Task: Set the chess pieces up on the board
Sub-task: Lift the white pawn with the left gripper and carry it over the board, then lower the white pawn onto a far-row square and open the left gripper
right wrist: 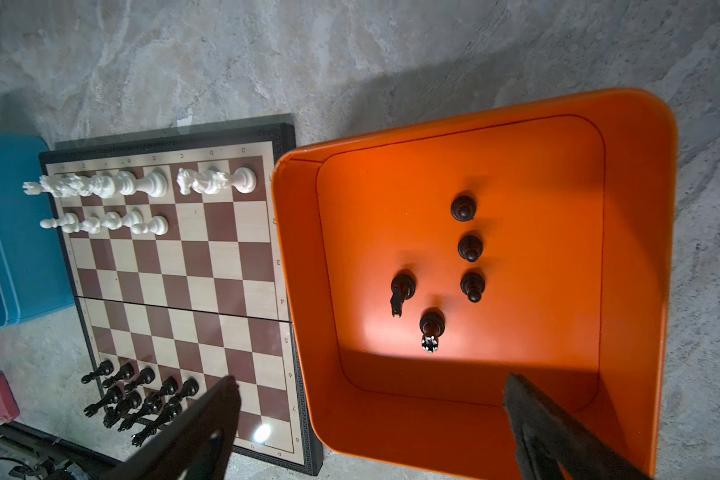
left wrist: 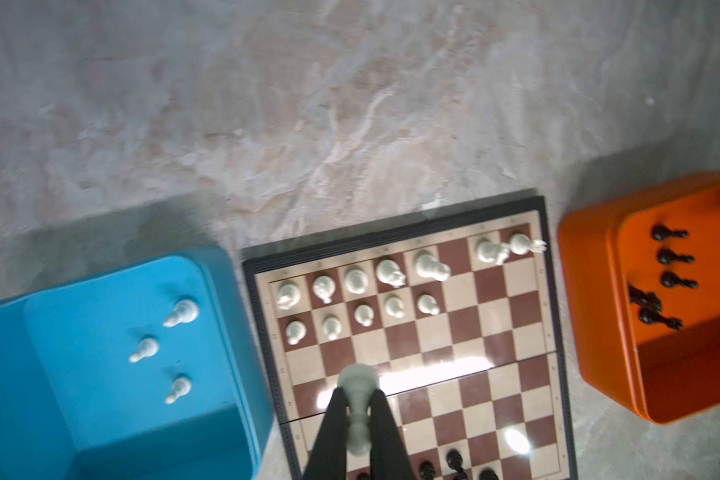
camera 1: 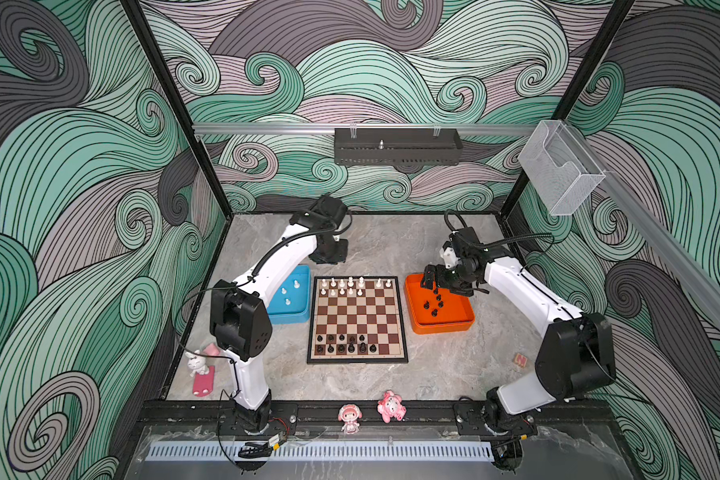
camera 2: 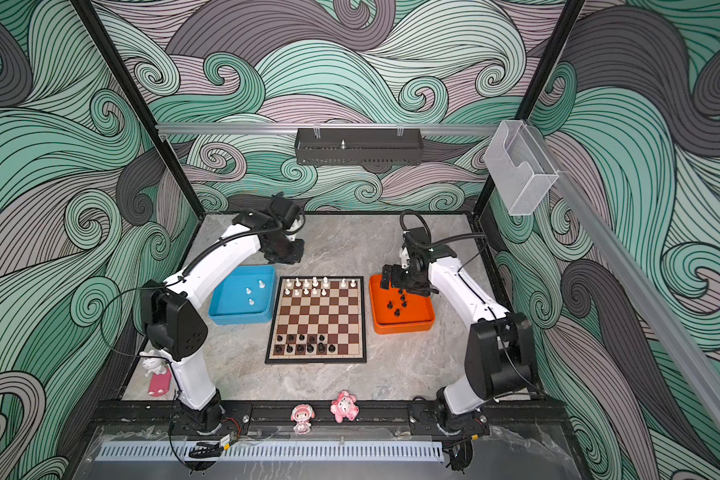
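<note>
The board (camera 1: 357,316) (camera 2: 317,316) lies mid-table. White chess pieces (camera 1: 350,285) fill much of its two far rows and black ones (camera 1: 346,343) much of its two near rows. My left gripper (left wrist: 357,395) is shut on a white piece (left wrist: 356,384), held high above the board's blue-tray side (left wrist: 454,332). In both top views that gripper (camera 1: 329,254) hangs behind the board's far edge. Three white pieces (camera 1: 287,293) stand in the blue tray (camera 1: 296,318). My right gripper (right wrist: 368,384) (camera 1: 430,282) is wide open over the orange tray (right wrist: 636,249), which holds several black pieces (right wrist: 468,249).
Two pink figurines (camera 1: 350,417) (camera 1: 390,406) stand on the front rail. A white bunny on a pink base (camera 1: 200,368) is at the near left. A small wooden block (camera 1: 519,360) lies at the near right. A black rack (camera 1: 398,146) and a clear box (camera 1: 558,170) hang on the walls.
</note>
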You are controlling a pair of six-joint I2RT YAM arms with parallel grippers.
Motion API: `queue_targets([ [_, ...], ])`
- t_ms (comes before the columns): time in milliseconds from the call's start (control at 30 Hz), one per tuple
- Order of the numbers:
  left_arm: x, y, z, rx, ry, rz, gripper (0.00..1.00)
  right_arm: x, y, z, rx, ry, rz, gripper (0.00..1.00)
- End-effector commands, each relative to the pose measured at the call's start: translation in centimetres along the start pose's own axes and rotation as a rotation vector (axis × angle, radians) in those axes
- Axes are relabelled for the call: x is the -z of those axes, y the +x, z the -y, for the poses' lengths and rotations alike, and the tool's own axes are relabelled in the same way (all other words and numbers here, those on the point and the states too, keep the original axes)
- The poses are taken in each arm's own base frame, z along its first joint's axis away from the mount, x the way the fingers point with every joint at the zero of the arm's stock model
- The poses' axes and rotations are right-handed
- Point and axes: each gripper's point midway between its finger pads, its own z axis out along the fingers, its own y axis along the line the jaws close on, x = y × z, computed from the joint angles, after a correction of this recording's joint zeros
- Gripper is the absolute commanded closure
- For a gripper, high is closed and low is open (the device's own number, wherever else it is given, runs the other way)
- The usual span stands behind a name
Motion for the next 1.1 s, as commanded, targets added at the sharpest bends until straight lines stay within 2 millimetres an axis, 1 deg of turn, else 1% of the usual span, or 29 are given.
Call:
queue_targets([
  [0, -1.5, 1.8, 3.4, -0.097, 0.02, -0.085, 0.9, 0.8, 0.3, 0.4, -0.016, 0.014, 0.012, 0.01],
  [133, -3.1, 2.6, 6.7, -0.169, 0.046, -0.105, 0.9, 0.9, 0.6, 0.6, -0.023, 0.015, 0.013, 0.01],
  [233, -4.3, 2.8, 8.2, -0.198, 0.053, -0.112, 0.9, 0.9, 0.7, 0.6, -0.025, 0.014, 0.011, 0.01],
  [333, -5.5, 3.0, 8.9, -0.2, 0.061, -0.128, 0.9, 1.0, 0.8, 0.8, -0.024, 0.017, 0.012, 0.01],
  [533, -8.2, 3.3, 9.2, -0.198, 0.049, -0.151, 0.9, 1.0, 1.3, 1.0, -0.024, 0.016, 0.005, 0.01],
  [700, -10.0, 3.6, 9.2, -0.196, 0.037, -0.172, 0.9, 1.1, 1.6, 1.5, -0.022, 0.021, 0.0, 0.01],
  [900, -11.1, 3.7, 9.4, -0.197, 0.032, -0.189, 0.9, 1.1, 1.6, 1.8, -0.024, 0.018, -0.002, 0.01],
  [1067, -11.9, 3.8, 9.1, -0.199, 0.011, -0.202, 0.9, 1.0, 1.5, 2.0, -0.029, 0.018, -0.005, 0.01],
])
